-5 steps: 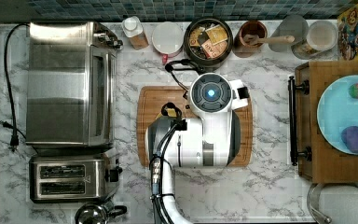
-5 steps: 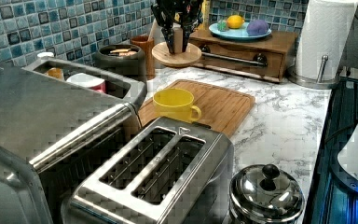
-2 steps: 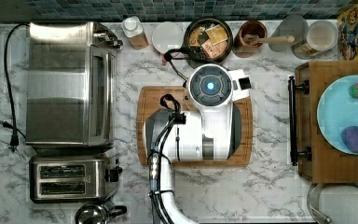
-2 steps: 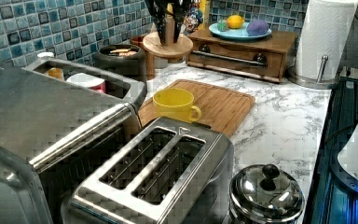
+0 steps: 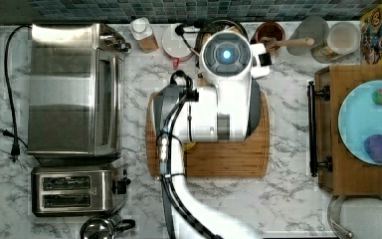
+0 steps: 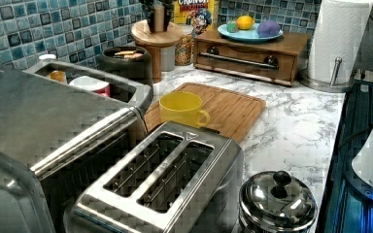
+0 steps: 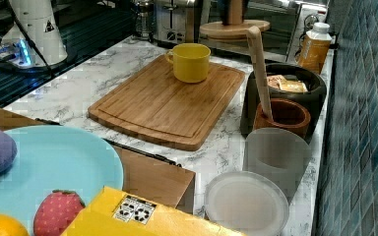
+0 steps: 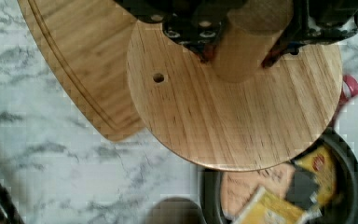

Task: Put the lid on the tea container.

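The gripper (image 8: 242, 44) pinched the knob (image 8: 244, 46) of the wooden lid (image 8: 235, 112), one finger on each side, and carried the disc level in the air. In the left view the lid (image 6: 156, 33) hung above and to the right of the container (image 6: 127, 60), not yet far enough towards the backsplash. In the right view the lid (image 7: 234, 28) sat high over the far end of the row, beyond the container (image 7: 288, 86).

The container stood open against the tiled wall, between a white-lidded jar (image 5: 176, 42) and the brown cup (image 7: 281, 117) with its wooden spoon (image 7: 259, 69). The wrist view showed the lid covering only part of the container (image 8: 279, 186); tea packets (image 8: 279, 198) lay exposed past the disc's edge. So the lid was not yet centred over the opening.

Judgement on the step: alignment comes first. The disc should be shifted until the black rim is hidden evenly all round, then lowered straight down with the disc kept flat. The spoon leans away from the container, out of the lid's way. Release should wait until the lid rests on the rim. A yellow mug (image 6: 182, 108) on the cutting board (image 6: 223, 104) stood well apart.
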### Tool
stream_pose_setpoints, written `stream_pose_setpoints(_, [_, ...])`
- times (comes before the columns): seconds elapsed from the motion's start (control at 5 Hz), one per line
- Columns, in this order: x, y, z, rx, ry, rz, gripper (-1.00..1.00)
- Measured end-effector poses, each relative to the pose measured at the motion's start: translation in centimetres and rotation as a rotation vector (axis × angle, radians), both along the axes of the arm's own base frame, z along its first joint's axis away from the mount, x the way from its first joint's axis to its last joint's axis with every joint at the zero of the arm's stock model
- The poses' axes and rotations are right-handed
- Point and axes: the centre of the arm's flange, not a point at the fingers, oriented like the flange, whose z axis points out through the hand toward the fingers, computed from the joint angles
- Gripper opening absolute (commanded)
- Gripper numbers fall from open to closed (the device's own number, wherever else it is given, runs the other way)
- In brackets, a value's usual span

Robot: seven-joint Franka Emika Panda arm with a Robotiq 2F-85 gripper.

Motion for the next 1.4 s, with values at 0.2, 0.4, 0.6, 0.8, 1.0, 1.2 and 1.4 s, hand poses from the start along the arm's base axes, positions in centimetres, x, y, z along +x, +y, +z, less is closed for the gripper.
stream_pose_setpoints(0.2, [3.1, -0.2, 0.5, -0.001, 0.018, -0.006, -1.00])
stream_pose_setpoints(0.4, [5.5, -0.6, 0.0, -0.004, 0.004, -0.010, -1.00])
stream_pose_setpoints(0.6, [6.5, -1.2, -0.9, -0.014, -0.035, -0.014, -1.00])
stream_pose_setpoints(0.8, [6.8, -1.5, -1.0, -0.026, -0.068, -0.012, -1.00])
stream_pose_setpoints(1.0, [6.9, -1.5, -1.2, -0.026, -0.059, -0.012, -1.00])
stream_pose_setpoints(1.2, [7.4, -1.3, -2.3, -0.023, -0.040, -0.009, -1.00])
stream_pose_setpoints(1.4, [8.5, -0.7, -4.6, -0.019, -0.060, 0.005, -1.00])
